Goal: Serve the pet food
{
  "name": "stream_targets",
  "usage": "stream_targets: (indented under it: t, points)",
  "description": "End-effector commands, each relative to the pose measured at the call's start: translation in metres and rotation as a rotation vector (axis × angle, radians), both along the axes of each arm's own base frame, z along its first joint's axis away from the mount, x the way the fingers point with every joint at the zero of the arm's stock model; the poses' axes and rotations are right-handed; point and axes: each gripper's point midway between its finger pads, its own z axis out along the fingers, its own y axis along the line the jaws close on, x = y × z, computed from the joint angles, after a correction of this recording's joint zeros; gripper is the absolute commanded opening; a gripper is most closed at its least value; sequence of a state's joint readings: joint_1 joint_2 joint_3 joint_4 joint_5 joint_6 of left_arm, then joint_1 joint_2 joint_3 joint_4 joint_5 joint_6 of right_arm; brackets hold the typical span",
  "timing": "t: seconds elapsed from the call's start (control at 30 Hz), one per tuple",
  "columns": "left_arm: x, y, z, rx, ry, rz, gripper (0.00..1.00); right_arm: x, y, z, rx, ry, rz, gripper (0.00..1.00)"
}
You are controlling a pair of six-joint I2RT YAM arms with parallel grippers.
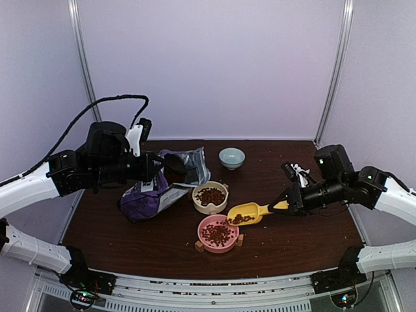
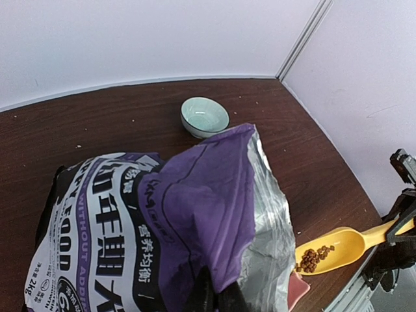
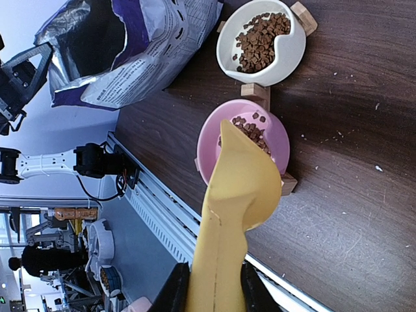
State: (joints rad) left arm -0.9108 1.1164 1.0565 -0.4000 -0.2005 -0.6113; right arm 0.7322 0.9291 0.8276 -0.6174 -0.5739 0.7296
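The pet food is dark brown kibble: some lies in the yellow scoop, and more fills the pink bowl and the white bowl. My right gripper is shut on the scoop's handle and holds the scoop over the pink bowl's right rim. In the right wrist view the scoop hangs above the pink bowl, with kibble under its tip. My left gripper is shut on the top edge of the purple-and-white bag and keeps its mouth up.
A pale green bowl stands empty at the back of the brown table. The bag leans left of the white bowl. Small wooden blocks flank both filled bowls. The table's front edge and a slotted rail run just below the pink bowl.
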Motion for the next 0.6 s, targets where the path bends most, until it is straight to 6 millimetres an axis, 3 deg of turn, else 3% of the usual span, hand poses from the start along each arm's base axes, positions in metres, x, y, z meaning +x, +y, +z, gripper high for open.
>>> stream_targets:
  t: [0.0, 0.57]
  points:
    - [0.0040, -0.0016, 0.0318, -0.050, -0.069, -0.004, 0.00, 0.0047, 0.0078, 0.0117, -0.005, -0.056, 0.022, 0.13]
    - [0.0076, -0.0030, 0.0350, -0.030, -0.083, -0.001, 0.00, 0.0034, 0.0175, 0.0158, -0.263, -0.199, 0.108, 0.13]
